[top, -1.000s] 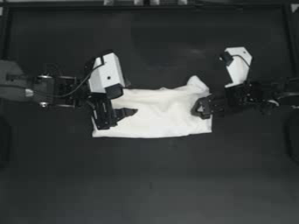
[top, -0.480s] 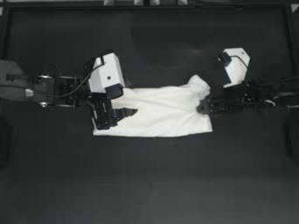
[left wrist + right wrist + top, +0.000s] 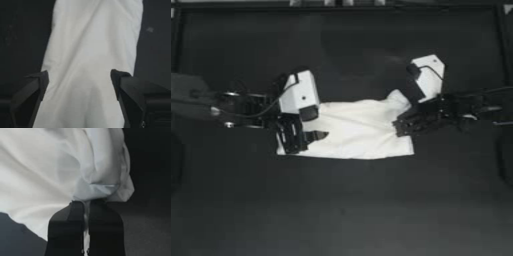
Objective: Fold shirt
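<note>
Shirt (image 3: 355, 130) mid-fold, one end pinned, other pinched.
Top: left gripper (image 3: 294, 135) over left edge, right gripper (image 3: 405, 125) at right edge. Left wrist: jaws apart, cloth between them, likely anchoring. Right wrist: jaws clamped on bunched fabric, ready to pull over.

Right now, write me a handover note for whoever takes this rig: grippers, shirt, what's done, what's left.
Left gripper: open, jaws spread over the left end of the plain white soft-cloth T-shirt, cloth between them but not pinched.
Right gripper: shut on a bunched fold at the shirt's right edge.
Shirt: lies mid-table on the dark table, already gathered into a compact, roughly rectangular bundle, with one corner sticking up at the upper right near the right arm.
Done: it looks partly folded.
Left: likely close the left gripper on its end, finish the fold, flatten the raised corner, release.
</note>
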Robot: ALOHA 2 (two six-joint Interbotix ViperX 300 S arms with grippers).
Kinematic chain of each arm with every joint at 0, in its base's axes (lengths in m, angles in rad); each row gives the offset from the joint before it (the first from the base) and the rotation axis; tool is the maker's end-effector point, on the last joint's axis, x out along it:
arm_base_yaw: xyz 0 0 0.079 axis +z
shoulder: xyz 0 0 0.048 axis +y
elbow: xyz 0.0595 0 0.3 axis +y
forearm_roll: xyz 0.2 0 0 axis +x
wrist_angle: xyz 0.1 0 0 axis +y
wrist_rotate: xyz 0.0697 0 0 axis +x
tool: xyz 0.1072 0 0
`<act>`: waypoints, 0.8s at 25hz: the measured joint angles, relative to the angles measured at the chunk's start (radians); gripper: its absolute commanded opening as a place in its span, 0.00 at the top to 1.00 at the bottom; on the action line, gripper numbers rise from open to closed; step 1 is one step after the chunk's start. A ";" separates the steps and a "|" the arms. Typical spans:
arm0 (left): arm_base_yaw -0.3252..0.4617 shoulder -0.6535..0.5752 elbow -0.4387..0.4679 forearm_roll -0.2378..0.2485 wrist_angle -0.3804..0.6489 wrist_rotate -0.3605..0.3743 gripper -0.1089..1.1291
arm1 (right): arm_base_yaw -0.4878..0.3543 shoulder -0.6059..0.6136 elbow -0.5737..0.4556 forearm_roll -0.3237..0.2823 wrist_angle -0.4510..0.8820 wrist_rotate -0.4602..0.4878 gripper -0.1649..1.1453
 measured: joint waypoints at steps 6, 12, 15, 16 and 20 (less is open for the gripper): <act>-0.005 0.046 -0.006 0.009 -0.058 0.000 0.09 | 0.015 -0.043 -0.048 -0.023 0.074 -0.002 0.84; 0.000 0.132 -0.040 0.038 -0.075 0.000 0.09 | 0.029 -0.080 -0.107 -0.051 0.152 0.000 0.84; 0.003 0.179 -0.064 0.051 -0.077 0.000 0.09 | 0.034 -0.094 -0.120 -0.054 0.169 0.000 0.84; 0.003 0.192 -0.072 0.054 -0.078 0.000 0.09 | 0.035 -0.098 -0.123 -0.057 0.173 0.000 0.84; 0.012 0.238 -0.101 0.061 -0.103 0.000 0.09 | 0.043 -0.117 -0.146 -0.066 0.196 0.000 0.84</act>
